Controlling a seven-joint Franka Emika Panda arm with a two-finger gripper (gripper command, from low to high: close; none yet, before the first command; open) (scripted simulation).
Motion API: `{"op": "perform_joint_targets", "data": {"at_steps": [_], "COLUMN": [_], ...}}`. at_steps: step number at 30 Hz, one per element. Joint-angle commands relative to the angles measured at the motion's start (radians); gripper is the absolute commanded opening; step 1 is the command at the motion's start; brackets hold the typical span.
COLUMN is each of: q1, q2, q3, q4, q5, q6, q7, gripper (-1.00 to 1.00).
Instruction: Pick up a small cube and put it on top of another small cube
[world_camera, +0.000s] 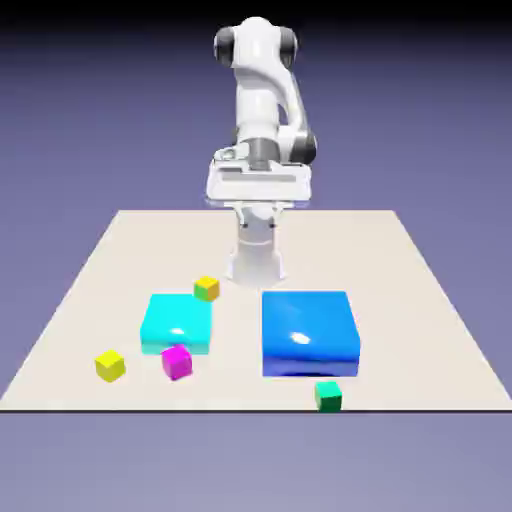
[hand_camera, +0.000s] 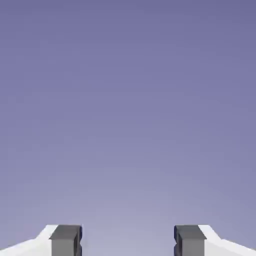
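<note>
Parted wide with nothing between them, my fingers (hand_camera: 65, 240) show only plain backdrop in the hand view, and my gripper (hand_camera: 128, 241) sits high near the top middle of the exterior view, well apart from everything on the table (world_camera: 420, 290). Down at the lower right of that view, near the table's front edge and just below the big blue block (world_camera: 308, 330), sits the small cube (world_camera: 328, 395): tiny, solid green, sharp-edged. I judge it light, rigid and perhaps slick, best pinched across two opposite flat sides.
</note>
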Motion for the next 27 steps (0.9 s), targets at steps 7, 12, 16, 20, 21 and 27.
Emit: {"op": "perform_joint_targets", "data": {"at_steps": [7,12,16,20,21,27], "q1": [0.125,0.214,0.285,0.356,0.374,0.471], "q2": [0.254,0.435,0.58,0.725,0.761,0.958], "q3": [-0.056,-0.097,-0.129,-0.161,-0.169,-0.213], "q4": [0.072,0.123,0.164,0.206,0.216,0.272], "q5": [-0.02,-0.035,-0.046,-0.058,-0.06,-0.076], "q6": [0.101,0.173,0.23,0.288,0.302,0.38], "q7": [0.07,0.119,0.159,0.199,0.209,0.263], "gripper": [0.0,0.0,0.0,0.0,0.0,0.0]}}
